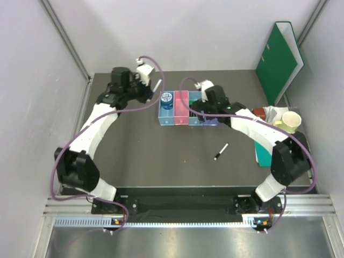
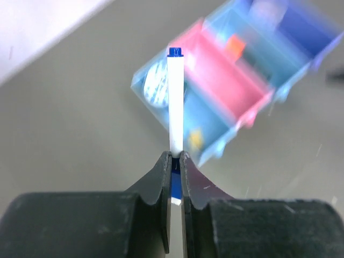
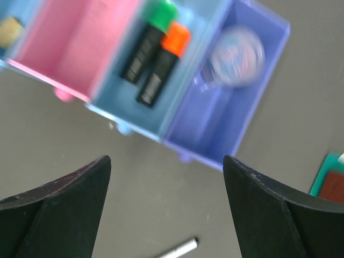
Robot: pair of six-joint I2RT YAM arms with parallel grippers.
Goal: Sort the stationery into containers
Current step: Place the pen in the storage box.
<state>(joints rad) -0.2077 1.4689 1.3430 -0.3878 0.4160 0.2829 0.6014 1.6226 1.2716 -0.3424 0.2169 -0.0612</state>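
White thin blue-tipped pen (image 2: 176, 102) sitting pinched in left gripper (image 2: 176, 157), hovering far-left of four-compartment plastic tray row (image 1: 181, 119); right gripper (image 3: 166, 161) hanging spread wide above row's right end.

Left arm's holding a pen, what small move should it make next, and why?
Probably carry the white pen, clamped in the left end effector, rightward over the pink tray and lower it: the pen hangs just outside the tray row, and that tray looks empty.
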